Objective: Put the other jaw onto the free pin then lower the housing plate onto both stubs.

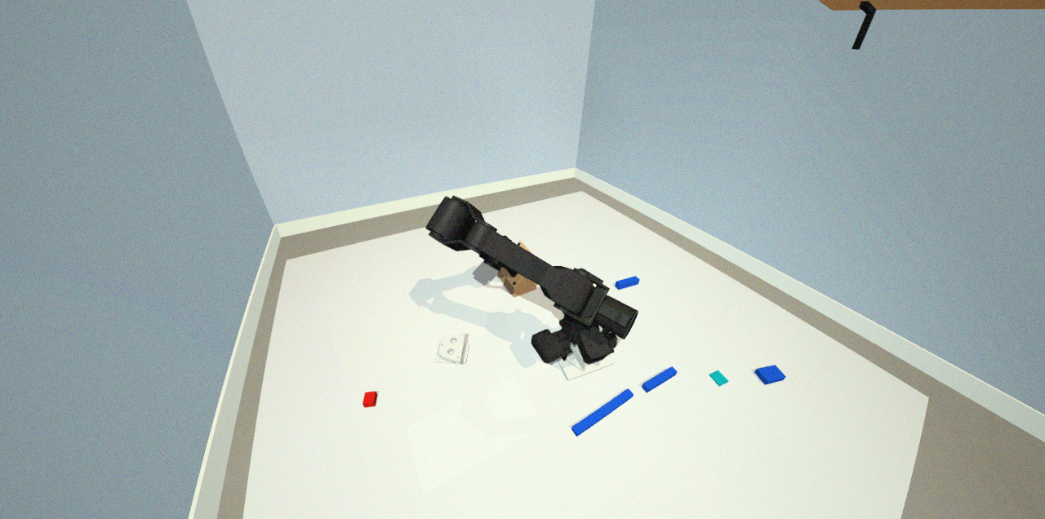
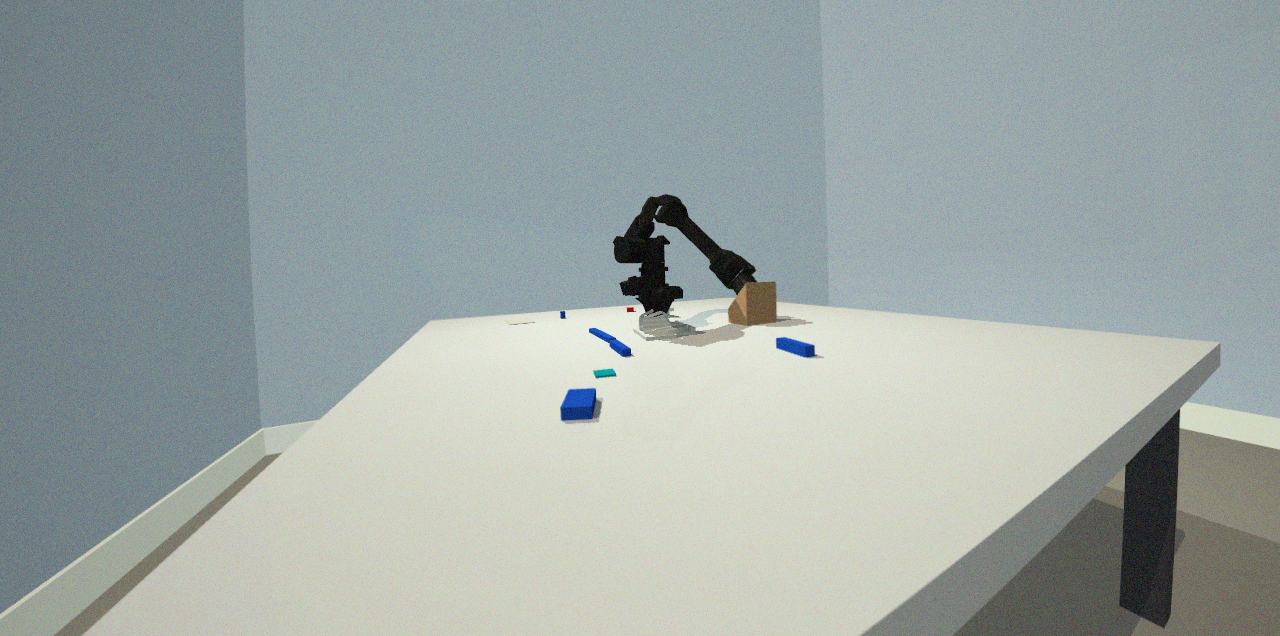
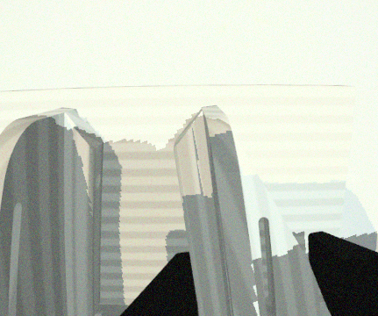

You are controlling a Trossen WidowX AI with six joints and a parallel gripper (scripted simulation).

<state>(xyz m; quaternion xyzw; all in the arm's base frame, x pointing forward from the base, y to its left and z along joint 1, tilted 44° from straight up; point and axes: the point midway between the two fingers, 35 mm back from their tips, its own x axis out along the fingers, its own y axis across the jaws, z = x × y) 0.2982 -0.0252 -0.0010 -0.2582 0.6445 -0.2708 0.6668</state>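
Note:
My gripper (image 1: 575,357) (image 2: 657,312) (image 3: 250,256) points down over the base and is shut on one pale grey jaw (image 3: 215,246), the right one in the wrist view. The other jaw (image 3: 44,219) stands upright to its left, with a gap between their tips. Both are over the ribbed pale base (image 1: 585,372) (image 3: 303,107). The exterior view shows pale jaw parts low under the fingers, not separable. The pins, the held jaw's lower end and the gear teeth are hidden. The white housing plate (image 1: 452,348) with two holes lies apart, left of the base in the top view.
Two blue bars (image 1: 602,412) (image 1: 660,379) lie near the base. A brown block (image 1: 517,283) (image 2: 756,302) stands by the arm. Another blue bar (image 1: 627,282) (image 2: 794,347), a teal tile (image 1: 718,378) (image 2: 604,373), a blue block (image 1: 770,374) (image 2: 578,404) and a red block (image 1: 369,399) (image 2: 630,309) lie around.

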